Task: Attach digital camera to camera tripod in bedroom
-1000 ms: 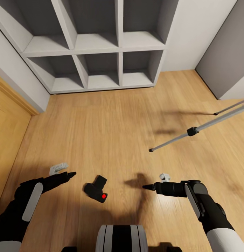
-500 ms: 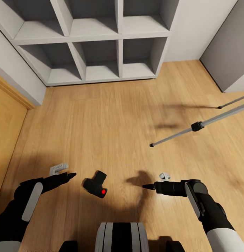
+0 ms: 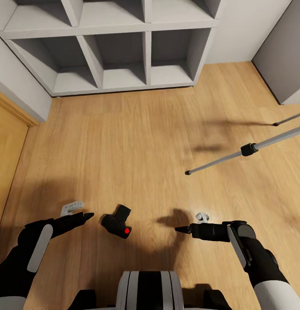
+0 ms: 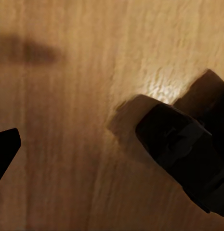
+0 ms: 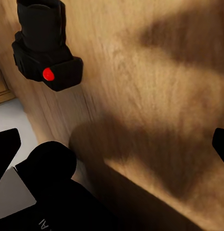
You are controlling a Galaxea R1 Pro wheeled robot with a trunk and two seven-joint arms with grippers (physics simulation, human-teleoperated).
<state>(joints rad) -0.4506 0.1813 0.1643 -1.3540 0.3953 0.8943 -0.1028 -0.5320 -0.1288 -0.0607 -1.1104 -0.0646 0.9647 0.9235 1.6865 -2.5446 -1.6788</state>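
The digital camera (image 3: 116,222) lies on its side on the wood floor, its red button (image 3: 127,231) facing up; it also fills part of the left wrist view (image 4: 184,154) and shows in the right wrist view (image 5: 44,43). My left gripper (image 3: 87,215) hovers just left of it, open and holding nothing. My right gripper (image 3: 180,230) hangs to the camera's right, a hand's width off, with its fingertips (image 5: 6,147) wide apart and empty. Two silver legs of the camera tripod (image 3: 248,149) reach in from the right edge, each foot on the floor; its head is out of view.
Grey cube shelving (image 3: 124,51) stands against the far wall. A wooden panel (image 3: 7,142) runs along the left and a grey wall (image 3: 283,47) along the right. Two small grey pieces (image 3: 71,208) (image 3: 202,216) are parts of my grippers.
The whole picture has shifted: the shelving has slid upward and grown, so the view itself moved. Both arms hold the same pose and the camera still lies on the floor.
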